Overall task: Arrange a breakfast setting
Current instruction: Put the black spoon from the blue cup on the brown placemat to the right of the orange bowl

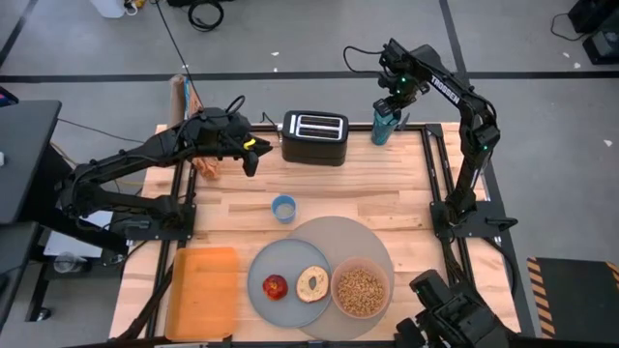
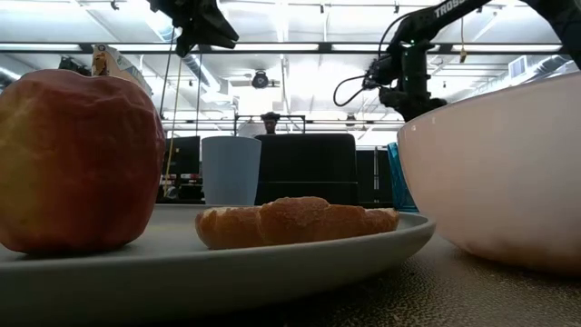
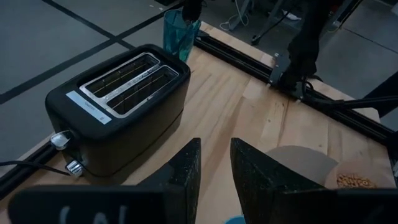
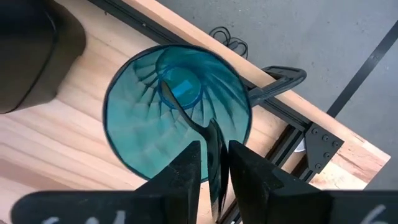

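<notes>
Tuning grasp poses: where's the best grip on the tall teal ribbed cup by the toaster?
Probably the rim wall of the tall teal ribbed cup, from straight above: it stands upright, mouth open, and the right gripper already straddles the spoon handle above it. The black toaster crowds one side.

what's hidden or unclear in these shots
- Teal cup: high view, the right pincer covers its top; the low view shows only a sliver behind the pink bowl.
- Spoon handle: right wrist view, runs between the fingers; contact can't be confirmed.
- Cereal box: partly hidden by the left arm in the high view, print too small to read.
- Left pincer: nothing between its fingers.
</notes>
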Robot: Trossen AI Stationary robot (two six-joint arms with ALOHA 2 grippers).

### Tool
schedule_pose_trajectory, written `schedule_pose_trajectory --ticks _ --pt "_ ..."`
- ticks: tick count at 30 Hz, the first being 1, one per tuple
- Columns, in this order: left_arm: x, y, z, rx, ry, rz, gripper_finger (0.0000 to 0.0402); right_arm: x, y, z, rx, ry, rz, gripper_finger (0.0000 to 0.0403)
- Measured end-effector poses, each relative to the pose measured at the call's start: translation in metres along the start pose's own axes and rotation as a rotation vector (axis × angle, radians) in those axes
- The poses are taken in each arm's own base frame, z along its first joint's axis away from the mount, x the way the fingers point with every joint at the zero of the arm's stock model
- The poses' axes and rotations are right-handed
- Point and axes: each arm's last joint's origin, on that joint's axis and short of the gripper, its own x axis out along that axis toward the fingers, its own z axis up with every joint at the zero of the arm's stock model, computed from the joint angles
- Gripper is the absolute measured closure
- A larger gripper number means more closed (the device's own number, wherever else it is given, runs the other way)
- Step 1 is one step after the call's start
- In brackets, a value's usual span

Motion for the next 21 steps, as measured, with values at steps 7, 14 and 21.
schedule_pose_trajectory --ticks 7,14,21 --pt "0.0 0.0 0.0 0.006 0.0 0.0 0.0308 -0.0003 0.0066 -0.0003 -0.031 0.001 0.002 0.0317" --pt "0.0 0.0 0.0 0.011 0.0 0.0 0.0308 -0.0005 0.0067 -0.0011 -0.041 0.008 0.002 0.0337" --pt "0.0001 0.0 0.0 0.012 0.0 0.0 0.0308 -0.0005 0.0063 -0.0011 -0.057 0.008 -0.005 0.0372"
